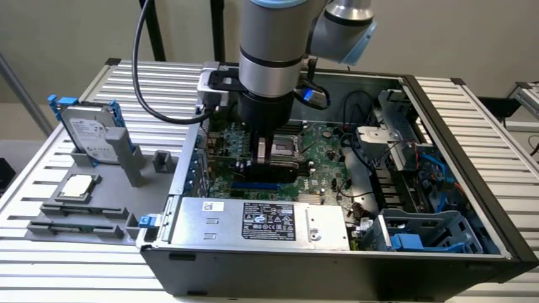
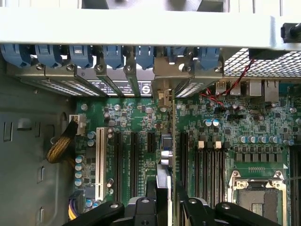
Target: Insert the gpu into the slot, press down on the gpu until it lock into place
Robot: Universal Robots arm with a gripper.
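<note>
Over the open computer case point(image 1: 471, 208), my gripper point(image 1: 267, 161) hangs straight down, shut on the gpu point(image 1: 282, 170), a black card held upright on edge above the green motherboard point(image 1: 324, 148). The slot point(image 1: 255, 187), a narrow bright-blue strip, shows just under the card's lower edge. In the wrist view the gpu point(image 2: 172, 146) is a thin edge running from between the fingers point(image 2: 195, 209) of the gripper point(image 2: 167, 209) toward the rear bracket openings point(image 2: 164, 82). The card covers the slot there, and I cannot tell whether it is seated.
The silver labelled power supply point(image 1: 261, 221) lies at the case's near side. Cables and a blue drive cage point(image 1: 421, 233) crowd the exterior view's right. A white expansion slot point(image 2: 99, 162), the CPU socket point(image 2: 256, 195), a hard drive point(image 1: 88, 132) and a chip point(image 1: 77, 186) are nearby.
</note>
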